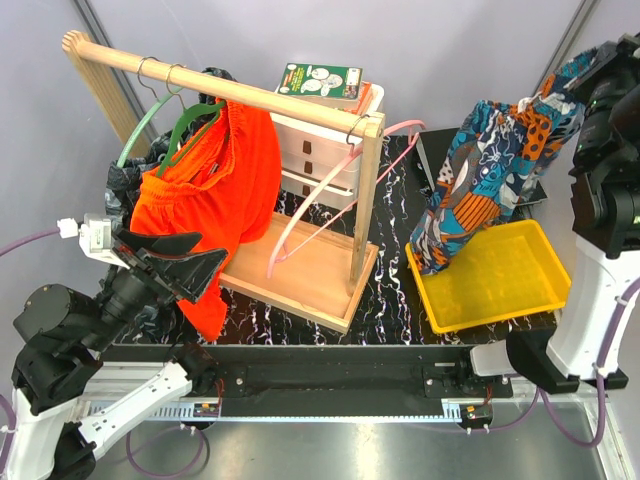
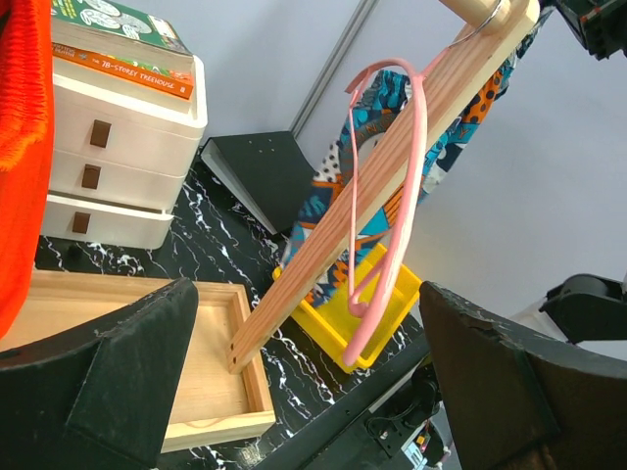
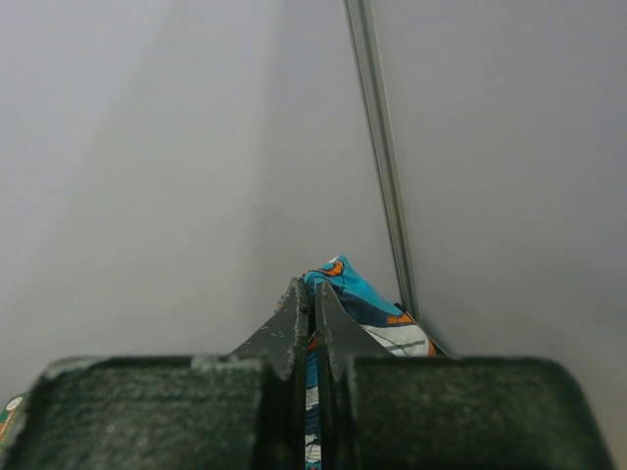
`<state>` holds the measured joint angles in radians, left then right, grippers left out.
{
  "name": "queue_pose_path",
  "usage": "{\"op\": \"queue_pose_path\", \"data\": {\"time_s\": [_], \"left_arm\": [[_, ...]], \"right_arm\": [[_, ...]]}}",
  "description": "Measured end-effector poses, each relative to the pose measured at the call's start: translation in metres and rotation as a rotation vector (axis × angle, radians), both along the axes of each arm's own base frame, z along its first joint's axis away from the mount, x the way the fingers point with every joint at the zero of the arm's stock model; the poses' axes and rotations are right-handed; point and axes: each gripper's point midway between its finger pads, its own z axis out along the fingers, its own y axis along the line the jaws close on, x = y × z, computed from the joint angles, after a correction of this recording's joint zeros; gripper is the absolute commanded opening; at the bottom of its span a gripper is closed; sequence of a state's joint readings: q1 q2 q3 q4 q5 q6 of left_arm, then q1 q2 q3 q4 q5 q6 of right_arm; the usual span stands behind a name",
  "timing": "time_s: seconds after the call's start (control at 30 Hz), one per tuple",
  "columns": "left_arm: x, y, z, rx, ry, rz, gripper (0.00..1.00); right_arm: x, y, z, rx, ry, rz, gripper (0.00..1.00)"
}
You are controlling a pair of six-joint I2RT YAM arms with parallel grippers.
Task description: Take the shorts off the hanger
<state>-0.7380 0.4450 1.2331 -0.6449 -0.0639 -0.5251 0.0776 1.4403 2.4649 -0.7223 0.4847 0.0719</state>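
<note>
The blue, orange and white patterned shorts (image 1: 490, 170) hang from my right gripper (image 1: 568, 92), which is shut on their top edge (image 3: 364, 292), and their lower end reaches into the yellow tray (image 1: 510, 285). Plain orange shorts (image 1: 215, 185) hang on a green hanger (image 1: 190, 122) from the wooden rail (image 1: 220, 88). Dark patterned shorts (image 1: 122, 185) hang behind them on a pale green hanger (image 1: 135, 135). An empty pink hanger (image 1: 318, 205) dangles at the rail's right end. My left gripper (image 1: 172, 268) stands open beside the orange shorts' lower edge (image 2: 22, 147), with nothing between its fingers (image 2: 132, 377).
The rack stands on a wooden base tray (image 1: 300, 275). White drawers (image 1: 315, 150) with books (image 1: 322, 82) on top sit behind it. A dark board (image 1: 440, 150) lies behind the yellow tray. The rack's right post (image 2: 392, 186) crosses the left wrist view.
</note>
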Motion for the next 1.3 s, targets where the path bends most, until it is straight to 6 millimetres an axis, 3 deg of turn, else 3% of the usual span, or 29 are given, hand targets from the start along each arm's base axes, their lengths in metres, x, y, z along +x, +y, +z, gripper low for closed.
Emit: {"op": "queue_pose_path", "data": {"time_s": [0.27, 0.57, 0.7, 0.8, 0.97, 1.13, 1.3], "left_arm": [[0.002, -0.003, -0.007, 0.007, 0.018, -0.004, 0.99], [0.001, -0.004, -0.008, 0.008, 0.022, -0.01, 0.99], [0.003, -0.005, -0.011, 0.013, 0.028, -0.01, 0.99], [0.003, -0.006, -0.015, 0.02, 0.037, -0.012, 0.99], [0.003, -0.007, -0.015, 0.021, 0.038, -0.015, 0.99], [0.005, -0.008, -0.02, 0.029, 0.047, -0.015, 0.99], [0.005, -0.009, -0.022, 0.033, 0.051, -0.015, 0.99]], "right_arm": [[-0.033, -0.014, -0.03, 0.003, 0.046, -0.069, 0.0], [-0.08, -0.024, -0.028, 0.009, -0.013, -0.113, 0.0], [-0.091, -0.025, -0.04, 0.012, -0.015, -0.112, 0.0], [-0.083, -0.023, -0.063, 0.02, 0.029, -0.104, 0.0], [-0.045, -0.011, -0.101, 0.044, 0.133, -0.048, 0.0], [-0.006, 0.011, -0.118, 0.094, 0.176, 0.064, 0.0], [0.0, 0.022, -0.131, 0.141, 0.191, 0.118, 0.0]]}}
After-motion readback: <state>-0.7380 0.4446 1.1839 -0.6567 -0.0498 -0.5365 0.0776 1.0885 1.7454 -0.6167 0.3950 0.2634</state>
